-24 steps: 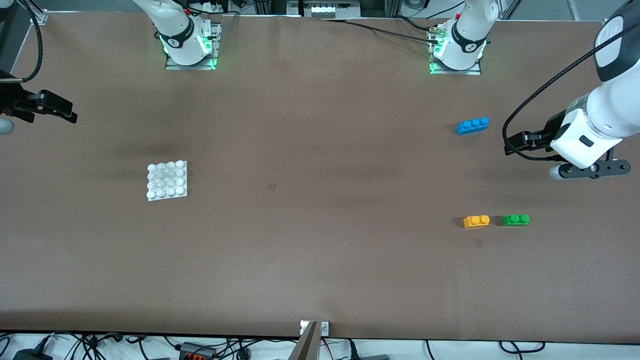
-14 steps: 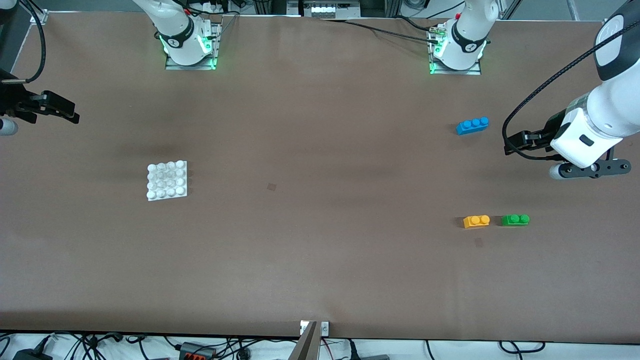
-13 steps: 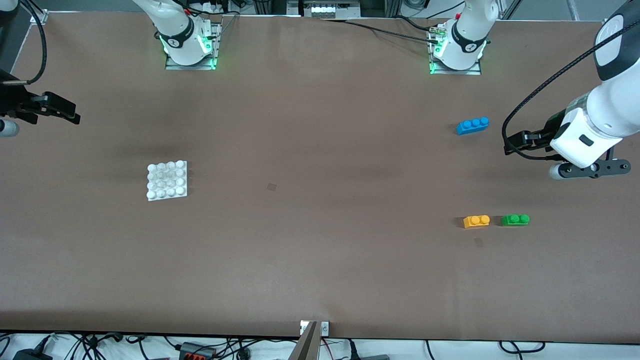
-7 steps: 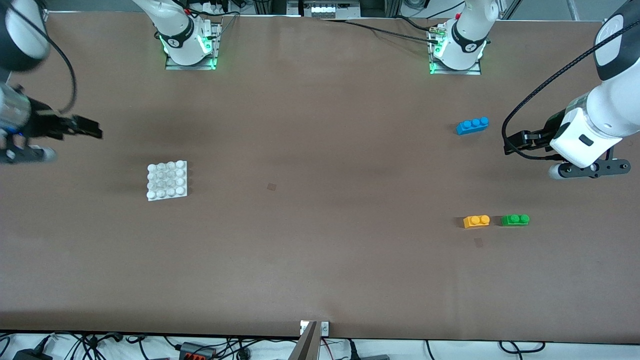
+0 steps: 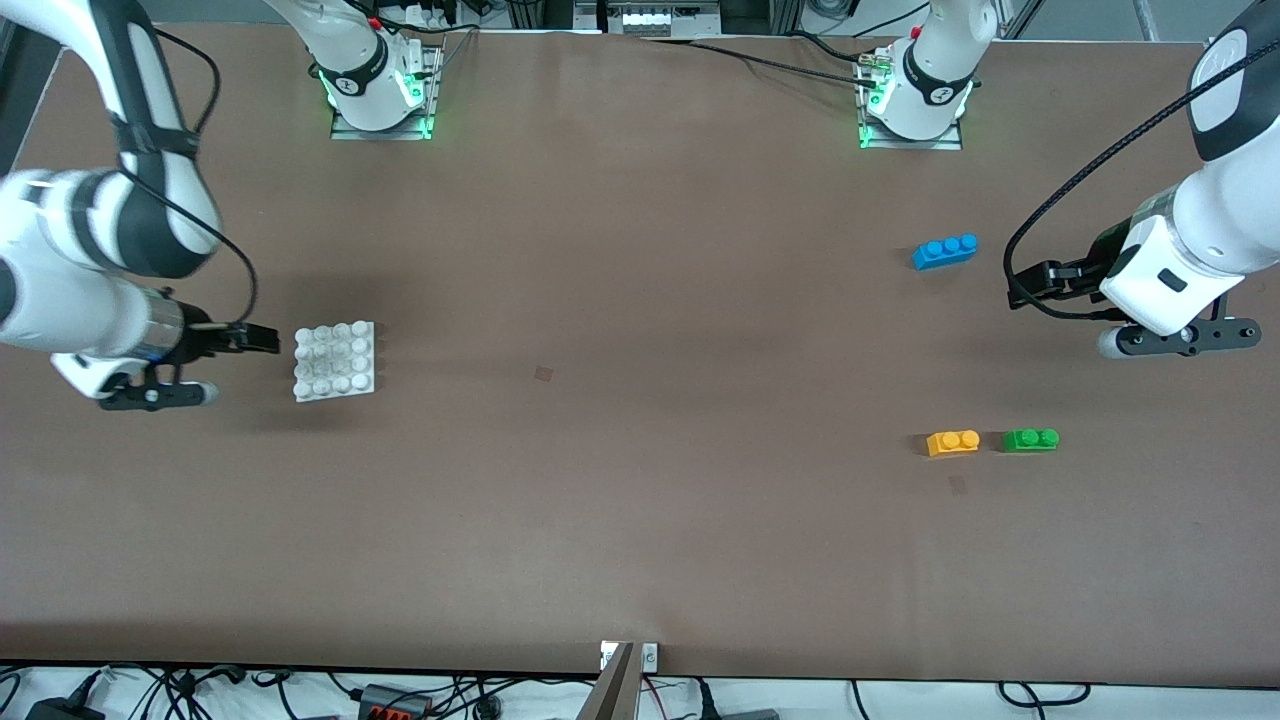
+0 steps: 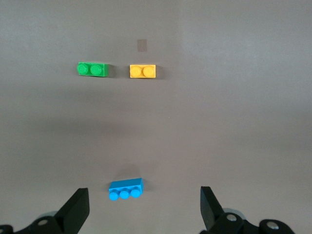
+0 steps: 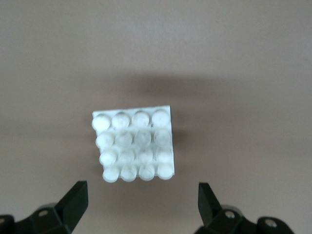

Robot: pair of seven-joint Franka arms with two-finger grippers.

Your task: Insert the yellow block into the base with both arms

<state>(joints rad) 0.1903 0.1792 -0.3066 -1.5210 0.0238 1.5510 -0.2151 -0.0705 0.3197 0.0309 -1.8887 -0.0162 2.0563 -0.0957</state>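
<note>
Hovering just beside the base (image 5: 335, 360), on the side toward the right arm's end of the tabletop (image 5: 640, 400), the right end effector (image 5: 262, 340) has its fingers spread wide and holds nothing. From the right wrist view the base (image 7: 134, 145) lies flat between the two open fingertips (image 7: 73, 200), its four-by-four studs facing up, with no contact between fingers and plate.

Toward the left arm's end of the tabletop, the yellow block (image 5: 953, 441) sits on the surface with its two studs up. A green brick (image 5: 1030, 439) lies just beside it, closer still to the left arm's end, the two apart and not touching. A blue brick (image 5: 945, 250) with three studs rests farther from the front camera than both, well apart from them.

The left end effector (image 5: 1030, 285) hangs in the air over the tabletop near the blue brick, fingers wide open and empty; this arm waits. Its wrist view takes in the blue brick (image 6: 125, 189), the yellow block (image 6: 142, 71) and the green brick (image 6: 92, 69).
</note>
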